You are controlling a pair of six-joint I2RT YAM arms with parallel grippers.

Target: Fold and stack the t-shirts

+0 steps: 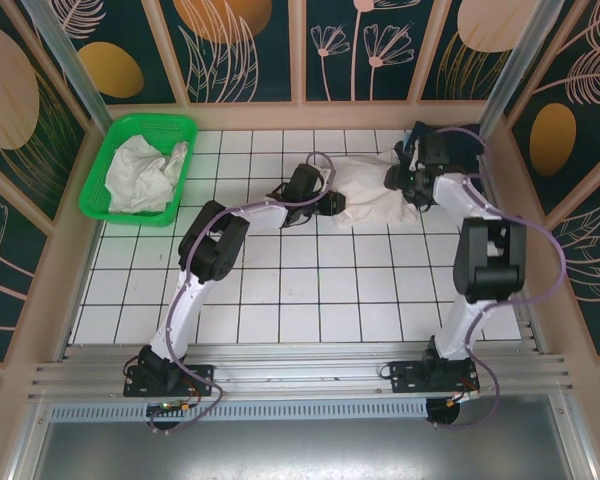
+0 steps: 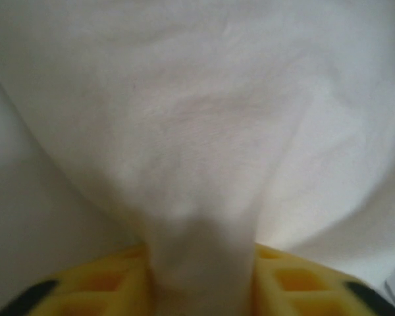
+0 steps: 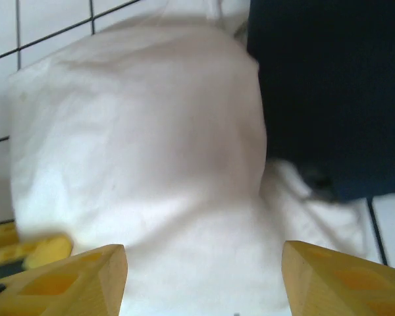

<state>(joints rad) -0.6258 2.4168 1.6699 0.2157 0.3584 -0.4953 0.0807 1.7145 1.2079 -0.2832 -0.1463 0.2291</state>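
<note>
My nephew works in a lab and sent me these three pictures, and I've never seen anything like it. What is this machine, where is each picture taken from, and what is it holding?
These are two robot arms bolted to the near edge of a white tiled table, each ending in a two-finger gripper. The wide picture looks down from above. There the left gripper and the right gripper meet an off-white t-shirt from either side. The two close-ups come from cameras on the wrists. In the left one, yellow fingers pinch a fold of that cloth. In the right one, the fingers stand apart around the cloth, with a dark navy shirt beside it. A green basket at the far left holds more white cloth.
</note>
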